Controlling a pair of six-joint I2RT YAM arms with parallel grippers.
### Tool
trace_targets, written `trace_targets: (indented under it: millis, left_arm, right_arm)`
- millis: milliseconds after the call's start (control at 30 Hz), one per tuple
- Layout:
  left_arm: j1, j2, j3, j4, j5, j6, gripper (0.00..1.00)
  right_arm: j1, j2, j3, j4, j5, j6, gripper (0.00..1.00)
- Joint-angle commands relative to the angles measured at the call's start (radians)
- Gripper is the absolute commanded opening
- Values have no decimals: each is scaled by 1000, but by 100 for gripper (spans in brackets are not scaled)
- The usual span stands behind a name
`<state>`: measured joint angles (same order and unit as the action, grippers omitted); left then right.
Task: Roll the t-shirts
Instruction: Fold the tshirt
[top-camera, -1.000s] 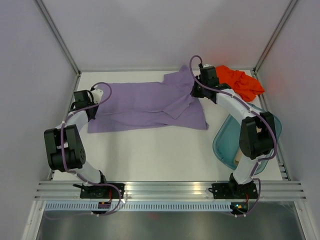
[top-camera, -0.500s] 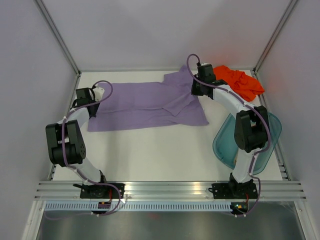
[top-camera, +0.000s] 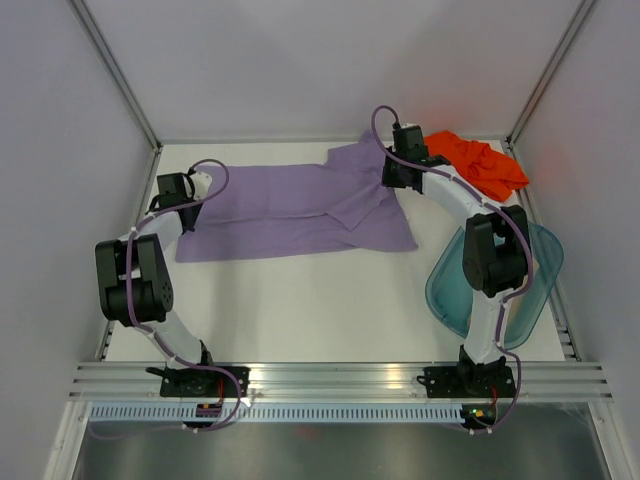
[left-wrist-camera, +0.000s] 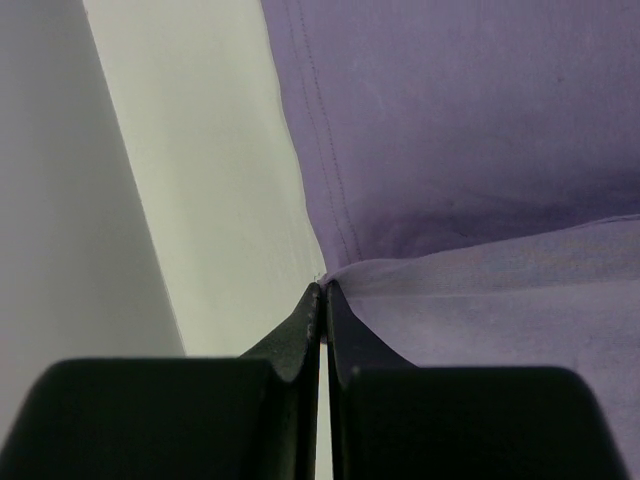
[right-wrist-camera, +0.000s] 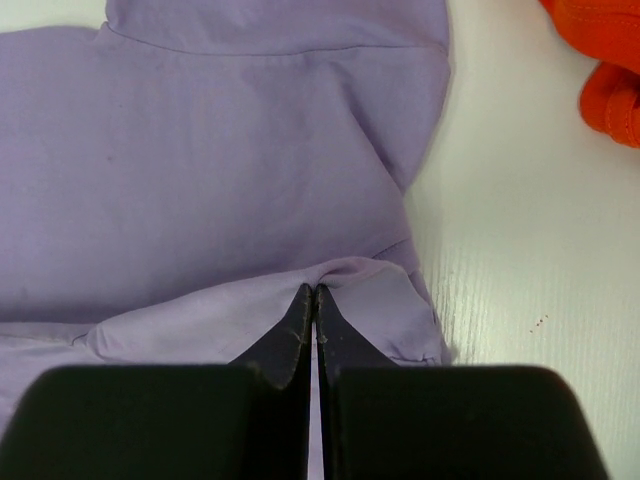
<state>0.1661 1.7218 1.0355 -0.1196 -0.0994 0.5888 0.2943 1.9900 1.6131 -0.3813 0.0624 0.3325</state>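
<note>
The spread t-shirt (top-camera: 290, 205) lies flat across the far half of the surface (top-camera: 300, 300). The crumpled t-shirt (top-camera: 480, 165) sits near its right end, farther back. The tub (top-camera: 445, 285) rests right of it, nearer the arm bases.

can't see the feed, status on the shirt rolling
Left gripper shut on lavender t-shirt, left edge. Right gripper shut on its right end, fold pinched up. Shirt spread flat, not yet rolled. Orange-red t-shirt, teal tub apart from it.

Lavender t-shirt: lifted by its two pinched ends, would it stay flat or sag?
Probably sag: the lavender t-shirt lies limp with folds, and puckers where the right gripper pinches it. Likely light; the left gripper holds a thin edge.
</note>
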Motion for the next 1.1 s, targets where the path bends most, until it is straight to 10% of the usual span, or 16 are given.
trace_targets:
  millis: [0,1067]
  left_arm:
    - [-2,21,51,47,-40,-38,2]
    - [-16,147,162,52,-117,-53,2]
  right_arm:
    - [-6,16,44,10,39,-13,0]
    - [-17,164,211,-22,30,-43,0]
